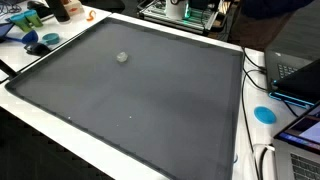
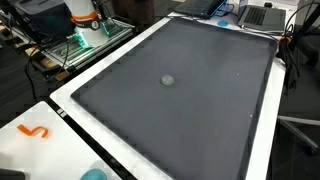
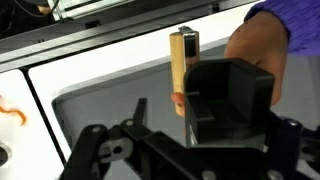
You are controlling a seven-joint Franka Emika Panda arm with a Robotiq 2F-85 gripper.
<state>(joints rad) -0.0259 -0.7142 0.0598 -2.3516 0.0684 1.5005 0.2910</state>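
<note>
In the wrist view a person's hand (image 3: 255,48) in a purple sleeve holds an upright wooden block (image 3: 181,65) with a dark top against a black box-shaped piece (image 3: 232,95). Both sit between the fingers of my gripper (image 3: 212,113). The left finger (image 3: 139,106) stands apart from the wood, with grey mat showing in the gap, so the gripper looks open. The right finger is mostly hidden behind the box. The arm's base but not the gripper appears in the exterior views. A small grey round object (image 1: 122,57) (image 2: 167,79) lies alone on the dark mat (image 1: 150,110) (image 2: 200,120).
The mat covers a white table (image 1: 60,135) (image 2: 60,130). Laptops and cables (image 1: 295,80) (image 2: 262,15) crowd one side, and a wire rack with equipment (image 1: 185,12) (image 2: 75,40) stands beyond the edge. A blue disc (image 1: 264,114) lies on the white border, and an orange squiggle (image 2: 35,131) on a separate white table.
</note>
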